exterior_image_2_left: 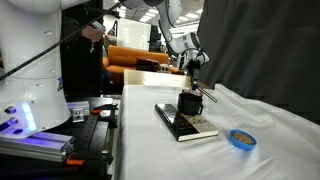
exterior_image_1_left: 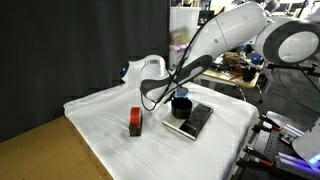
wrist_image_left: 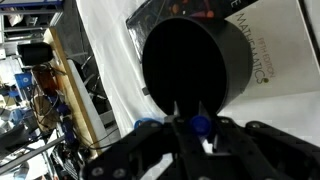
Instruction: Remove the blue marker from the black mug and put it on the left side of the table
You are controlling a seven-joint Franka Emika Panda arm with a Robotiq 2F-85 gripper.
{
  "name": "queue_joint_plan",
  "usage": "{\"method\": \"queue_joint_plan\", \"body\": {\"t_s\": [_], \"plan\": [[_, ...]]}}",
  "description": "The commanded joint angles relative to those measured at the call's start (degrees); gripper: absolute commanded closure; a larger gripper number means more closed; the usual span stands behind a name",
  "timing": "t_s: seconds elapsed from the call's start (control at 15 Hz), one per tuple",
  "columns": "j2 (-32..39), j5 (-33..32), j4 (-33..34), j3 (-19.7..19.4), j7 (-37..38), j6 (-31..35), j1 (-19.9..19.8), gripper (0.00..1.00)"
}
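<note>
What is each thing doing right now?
Gripper: shut on the marker.
Marker: pinched, right over the mug.
Mug: upright.
Book: closed, lying flat.
Red block: standing upright.
Blue bowl: lying flat.

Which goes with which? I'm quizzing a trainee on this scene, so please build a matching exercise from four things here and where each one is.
Things:
1. blue marker
2. black mug
3. red-brown block
4. book

Places:
A. lies flat under the mug
B. stands alone on the cloth
C. directly below the hand
D. between the hand's fingers

Pairs: 1-D, 2-C, 3-B, 4-A
</note>
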Motion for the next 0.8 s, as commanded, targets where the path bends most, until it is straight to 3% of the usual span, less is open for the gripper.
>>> {"method": "queue_joint_plan", "body": {"t_s": [0.0,0.73], "plan": [[1.55,-0.79,2.87,0.01,-3.04,-1.55,0.59,0.95],[7.26,-0.29,12.84,0.11,-10.52,-1.99,3.41,0.95]]}}
